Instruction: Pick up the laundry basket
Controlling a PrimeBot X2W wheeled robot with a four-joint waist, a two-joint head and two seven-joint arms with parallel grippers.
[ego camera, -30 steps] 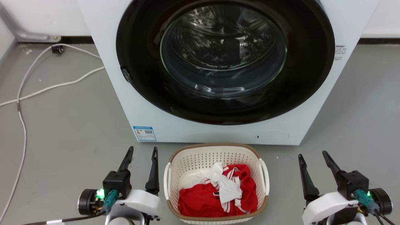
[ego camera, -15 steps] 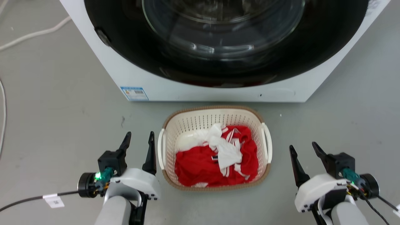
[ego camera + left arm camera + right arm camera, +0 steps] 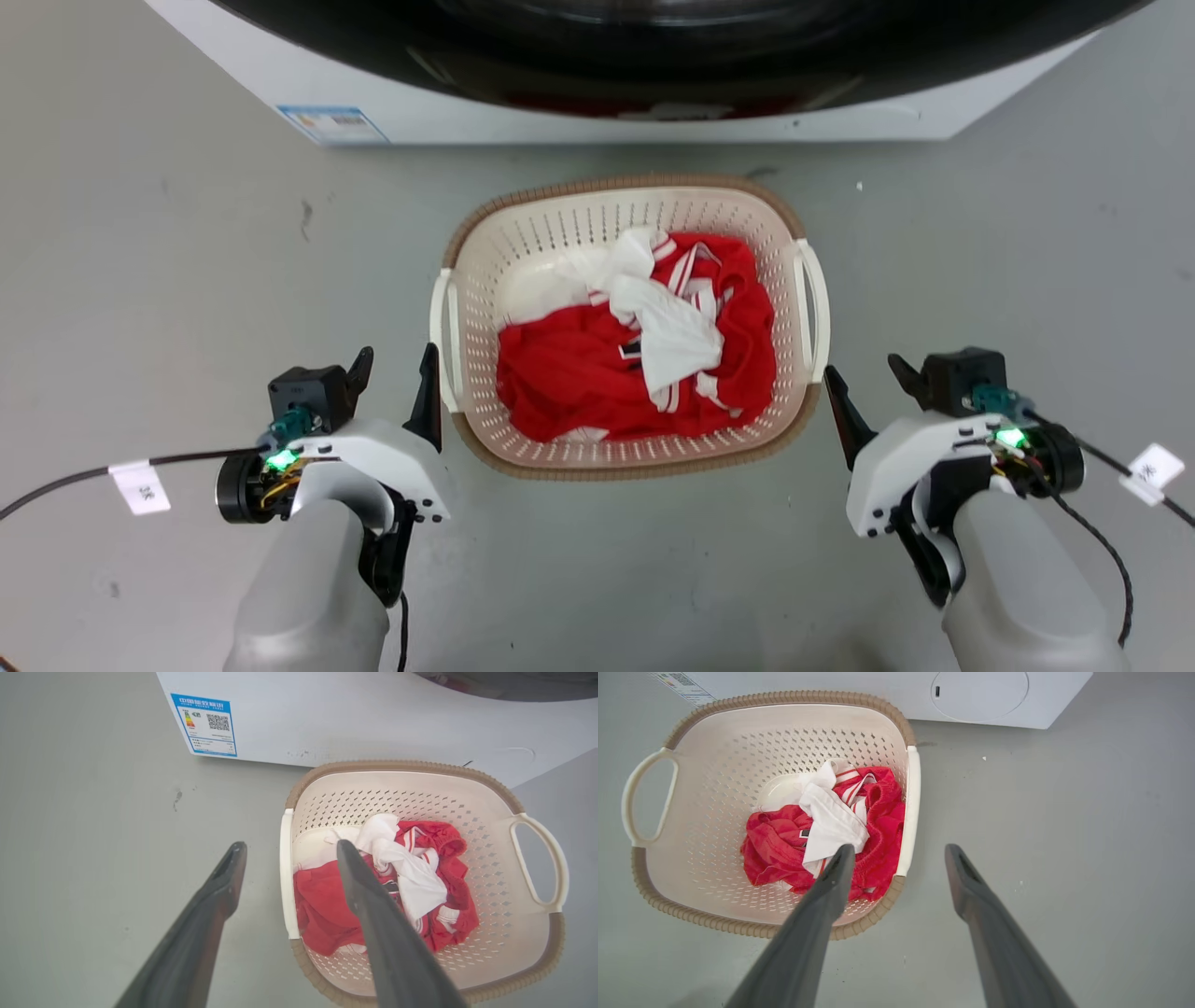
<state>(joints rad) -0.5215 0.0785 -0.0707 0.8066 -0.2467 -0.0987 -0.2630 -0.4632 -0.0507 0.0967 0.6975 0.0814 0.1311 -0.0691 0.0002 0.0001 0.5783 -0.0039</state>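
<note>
Laundry basket (image 3: pixel 597 219) on floor (image 3: pixel 187 243), just in front of washing machine (image 3: pixel 597 117), red and white clothes (image 3: pixel 579 373) inside. Left gripper (image 3: pixel 396 359) spread, just beside basket's left side. Right gripper (image 3: pixel 861 369) spread, just beside right side. Both holding nothing.

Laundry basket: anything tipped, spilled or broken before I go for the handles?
Nothing stands out. The laundry basket sits level on the floor before the washing machine, the red and white clothes all inside the rim, and both loop handles look unbroken. The left gripper and right gripper flank it, open.
</note>
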